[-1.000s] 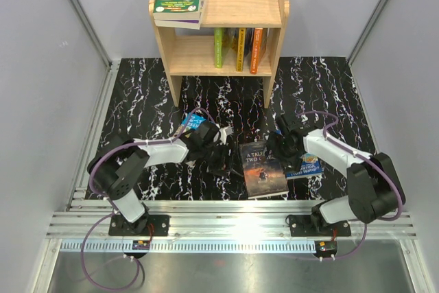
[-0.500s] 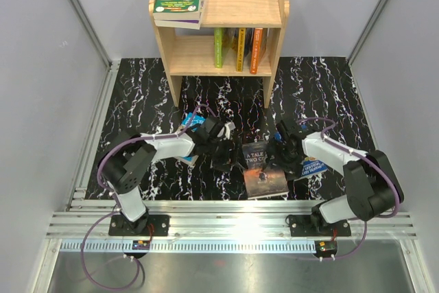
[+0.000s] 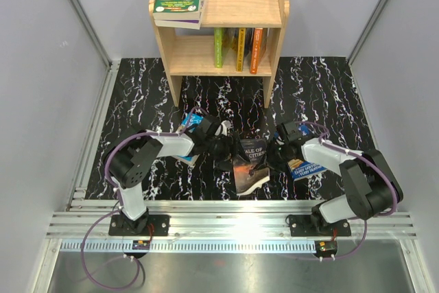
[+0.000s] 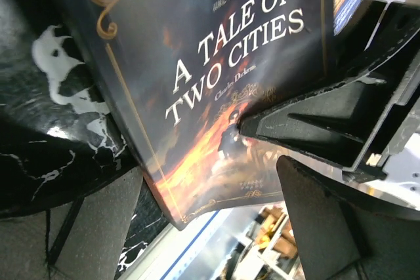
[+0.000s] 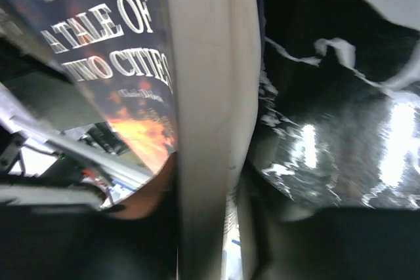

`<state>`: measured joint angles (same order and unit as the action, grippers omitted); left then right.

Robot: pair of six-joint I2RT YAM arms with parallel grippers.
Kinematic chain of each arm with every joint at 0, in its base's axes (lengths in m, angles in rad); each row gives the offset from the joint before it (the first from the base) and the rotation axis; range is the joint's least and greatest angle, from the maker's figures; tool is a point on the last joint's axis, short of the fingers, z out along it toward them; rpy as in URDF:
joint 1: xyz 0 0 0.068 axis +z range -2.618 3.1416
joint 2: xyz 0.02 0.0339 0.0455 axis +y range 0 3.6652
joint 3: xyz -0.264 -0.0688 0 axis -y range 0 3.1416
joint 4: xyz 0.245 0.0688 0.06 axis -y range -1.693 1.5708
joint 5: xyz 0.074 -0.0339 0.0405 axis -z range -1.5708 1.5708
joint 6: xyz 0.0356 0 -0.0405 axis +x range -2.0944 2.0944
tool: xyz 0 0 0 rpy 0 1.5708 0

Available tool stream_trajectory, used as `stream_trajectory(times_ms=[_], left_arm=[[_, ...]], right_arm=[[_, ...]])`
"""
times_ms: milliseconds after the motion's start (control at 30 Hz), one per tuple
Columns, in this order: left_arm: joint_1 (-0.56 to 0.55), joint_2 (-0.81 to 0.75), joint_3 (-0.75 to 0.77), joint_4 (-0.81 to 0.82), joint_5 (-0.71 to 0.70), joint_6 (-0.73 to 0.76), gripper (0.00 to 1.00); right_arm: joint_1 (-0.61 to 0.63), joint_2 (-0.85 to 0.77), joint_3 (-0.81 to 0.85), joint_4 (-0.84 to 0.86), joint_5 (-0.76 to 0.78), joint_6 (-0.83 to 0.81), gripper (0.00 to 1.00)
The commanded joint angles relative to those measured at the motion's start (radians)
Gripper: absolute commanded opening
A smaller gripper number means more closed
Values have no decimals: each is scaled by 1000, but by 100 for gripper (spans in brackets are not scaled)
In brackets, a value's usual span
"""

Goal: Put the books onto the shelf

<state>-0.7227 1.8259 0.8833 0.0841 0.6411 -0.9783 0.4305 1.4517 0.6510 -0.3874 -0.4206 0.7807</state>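
A Tale of Two Cities (image 3: 249, 161) sits tilted up off the black marbled tabletop (image 3: 322, 94) between the two arms, its long axis running roughly from the near edge toward the shelf (image 3: 243, 5), which stands well apart at the far side. On its left the left gripper (image 3: 221, 147) is just beside the book with its jaws spread wide, holding nothing; the book's cover faces it. On its right the right gripper (image 3: 276, 150) has the page edge between its fingers and looks clamped on it, one finger lying across the cover. The right arm therefore has the book, and the lift toward the shelf probably falls to it.
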Motion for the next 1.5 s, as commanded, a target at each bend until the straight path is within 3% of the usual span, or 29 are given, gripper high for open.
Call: stream_trajectory(times_ms=[0,33,100,300,433,767,967,1000,1033,1133,1233,1267,1300,1333,1367,1400,1467], left_arm=[[-53,59,-24,195,17,-80,93],[-52,58,-21,191,15,-80,93],[-53,49,-17,175,19,-73,93],[-21,-9,-59,112,2,-2,92],[37,-65,-138,183,5,-37,92],[111,-168,-161,289,25,-102,83],[158,-263,-193,469,71,-174,42],[163,-272,-191,476,75,-180,37],[163,-281,-181,482,84,-184,23],[164,-321,-137,454,106,-154,3],[164,-367,-103,372,111,-96,0],[166,-401,-74,280,88,-68,0],[164,-421,-54,216,66,20,0],[163,-436,-29,141,43,76,0],[161,-463,32,-9,-1,129,0],[161,-474,57,-70,-20,218,0],[160,-503,129,-223,-67,292,0]], right_arm=[[89,41,-7,378,-191,92,23],[90,33,-10,378,-191,91,10],[91,18,-11,340,-182,78,0],[91,-117,44,159,-126,42,0],[90,-214,123,99,-113,60,0],[88,-226,162,127,-161,117,0],[90,-254,107,166,-167,135,0],[88,-258,101,170,-168,138,0],[90,-263,89,180,-167,144,0],[90,-269,73,193,-165,155,0],[91,-272,82,182,-165,149,18],[90,-272,87,173,-162,144,53],[90,-277,93,159,-150,140,70],[90,-278,107,124,-141,125,81],[90,-278,116,105,-135,114,86],[90,-287,124,85,-115,103,94],[90,-295,144,29,-80,72,100]])
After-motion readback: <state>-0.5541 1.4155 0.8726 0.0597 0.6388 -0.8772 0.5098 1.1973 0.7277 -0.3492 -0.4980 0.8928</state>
